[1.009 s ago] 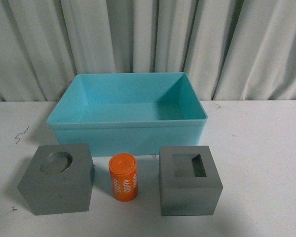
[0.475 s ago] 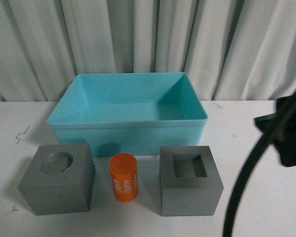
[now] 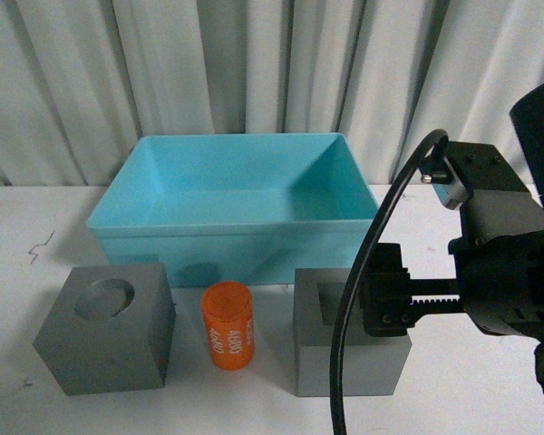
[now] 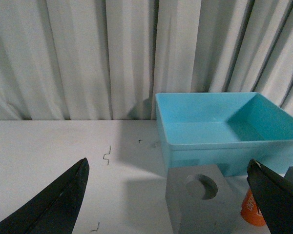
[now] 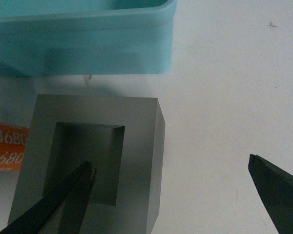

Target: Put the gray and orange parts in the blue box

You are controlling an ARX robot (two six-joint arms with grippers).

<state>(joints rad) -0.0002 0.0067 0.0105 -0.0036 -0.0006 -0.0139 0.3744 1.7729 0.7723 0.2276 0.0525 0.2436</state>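
Note:
The blue box point(image 3: 163, 249) stands empty at the back of the table. In front of it stand a gray cube with a round recess point(image 3: 104, 331), an orange cylinder point(image 3: 228, 326) with white numerals, and a gray cube with a square recess point(image 3: 317, 358). My right gripper point(image 3: 385, 304) is open just above the square-recess cube point(image 5: 136, 126). In the right wrist view point(image 5: 171, 163) one finger is over the recess and the other over bare table beside the cube. My left gripper point(image 4: 167, 165) is open and empty, short of the round-recess cube point(image 4: 200, 200).
A gray-white curtain hangs behind the white table point(image 3: 490, 236). A black cable point(image 3: 363, 272) loops down from the right arm in front of the square-recess cube. The box point(image 5: 88, 44) and the cylinder point(image 5: 7, 146) lie close by the right gripper.
My right arm has come in from the right and moved left, over the square-recess cube. The cubes, the cylinder and the box have not moved.

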